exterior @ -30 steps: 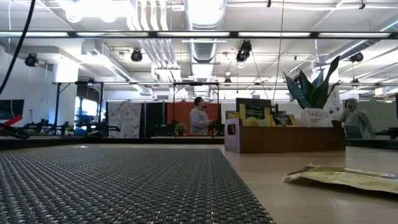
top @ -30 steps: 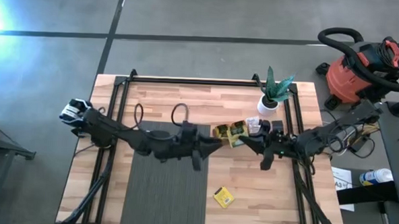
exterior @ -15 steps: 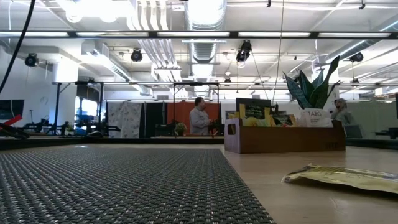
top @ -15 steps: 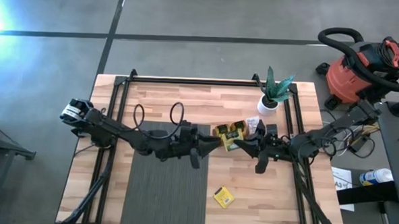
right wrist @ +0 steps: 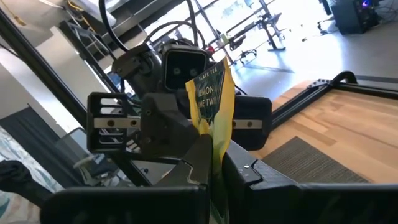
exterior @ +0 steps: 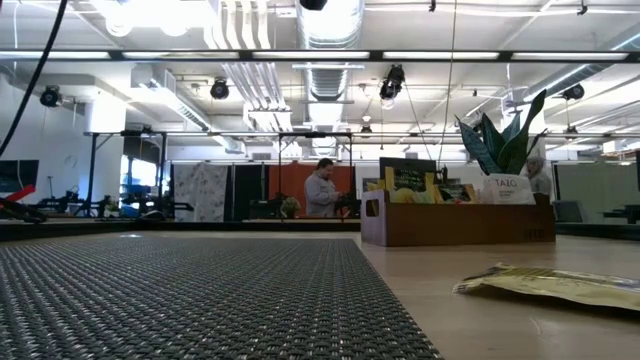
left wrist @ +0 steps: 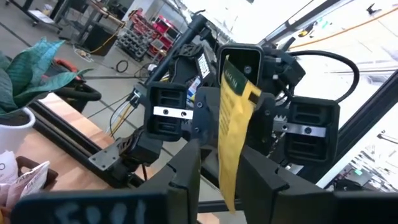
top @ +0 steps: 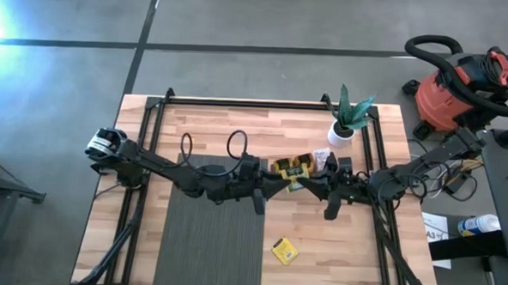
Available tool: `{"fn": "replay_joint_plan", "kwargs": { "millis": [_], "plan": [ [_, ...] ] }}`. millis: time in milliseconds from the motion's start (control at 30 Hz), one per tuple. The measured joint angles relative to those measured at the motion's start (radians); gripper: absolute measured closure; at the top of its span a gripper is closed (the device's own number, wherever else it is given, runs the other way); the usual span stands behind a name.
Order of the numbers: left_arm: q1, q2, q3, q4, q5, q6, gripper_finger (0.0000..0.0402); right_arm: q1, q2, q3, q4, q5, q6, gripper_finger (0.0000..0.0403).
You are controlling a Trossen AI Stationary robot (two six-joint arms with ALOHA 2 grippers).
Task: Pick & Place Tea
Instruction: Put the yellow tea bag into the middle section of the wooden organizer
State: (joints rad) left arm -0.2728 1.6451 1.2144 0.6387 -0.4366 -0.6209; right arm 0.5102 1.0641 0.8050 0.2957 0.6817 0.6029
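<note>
Both hands meet in mid-air above the middle of the desk, fingertip to fingertip. The right hand is clamped tight on a yellow tea sachet, holding it upright. The left hand faces it with fingers partly apart, one either side of that same sachet's lower edge; whether they touch it I cannot tell. Nearer the front edge, a second yellow sachet lies flat on the wood, beside the grey mat. Farther back, the wooden tray holds more tea, with a potted plant just beyond.
</note>
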Motion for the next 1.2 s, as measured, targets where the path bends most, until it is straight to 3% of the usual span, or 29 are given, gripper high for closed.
{"fn": "replay_joint_plan", "kwargs": {
  "millis": [267, 467, 600, 933, 1200],
  "plan": [
    [0.004, 0.0, 0.0, -0.009, 0.005, 0.018, 0.0392, -0.001, 0.0, -0.001, -0.005, -0.001, -0.004, 0.039],
    [0.004, 0.0, 0.003, -0.013, 0.006, 0.048, 0.04, -0.001, -0.001, -0.001, -0.014, -0.005, -0.027, 0.0387],
    [0.005, 0.0, 0.003, -0.044, 0.001, 0.055, 0.0401, 0.0, -0.007, 0.005, -0.092, -0.01, -0.027, 0.0351],
    [0.005, -0.001, 0.003, -0.253, 0.001, 0.13, 0.0401, -0.003, -0.056, 0.085, -0.46, -0.052, -0.012, 0.0223],
    [0.001, 0.002, 0.003, -0.347, 0.001, 0.267, 0.0401, -0.049, -0.025, 0.269, -0.979, -0.172, -0.032, 0.0207]
  ]
}}
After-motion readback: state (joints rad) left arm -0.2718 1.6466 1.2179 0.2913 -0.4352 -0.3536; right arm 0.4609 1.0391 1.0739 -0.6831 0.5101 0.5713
